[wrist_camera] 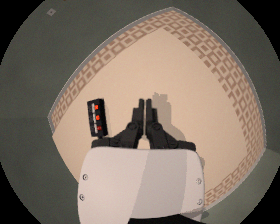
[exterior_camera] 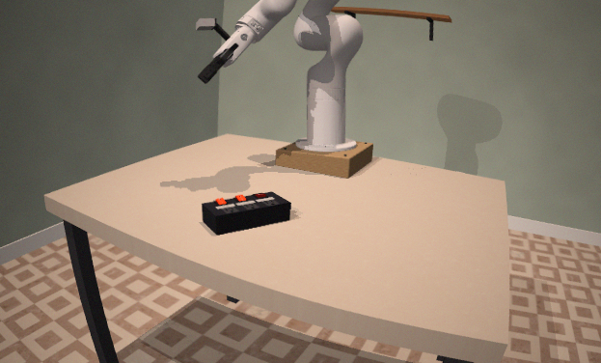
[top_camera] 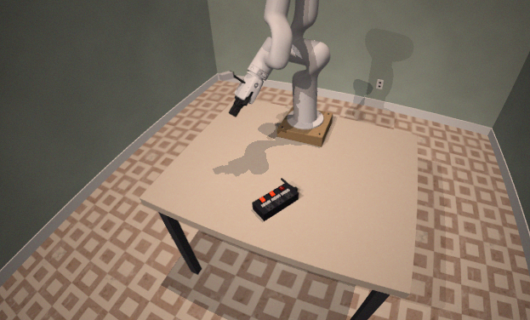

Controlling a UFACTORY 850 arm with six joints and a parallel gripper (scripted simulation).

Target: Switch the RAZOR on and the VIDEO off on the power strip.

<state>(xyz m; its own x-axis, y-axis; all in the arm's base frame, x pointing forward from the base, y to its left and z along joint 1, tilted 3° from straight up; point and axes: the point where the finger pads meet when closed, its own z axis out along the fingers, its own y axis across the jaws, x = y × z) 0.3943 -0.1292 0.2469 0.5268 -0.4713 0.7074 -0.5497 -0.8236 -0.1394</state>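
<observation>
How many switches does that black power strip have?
3, in a row along the top of the power strip: two bright orange ones and a darker red one at the end nearest the robot.

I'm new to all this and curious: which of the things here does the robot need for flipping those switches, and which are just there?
Part of the job:
- power strip
- its three switches
- gripper, shut on nothing, high above the table

Just there:
- wooden base block
- wall shelf
- wall socket
</observation>
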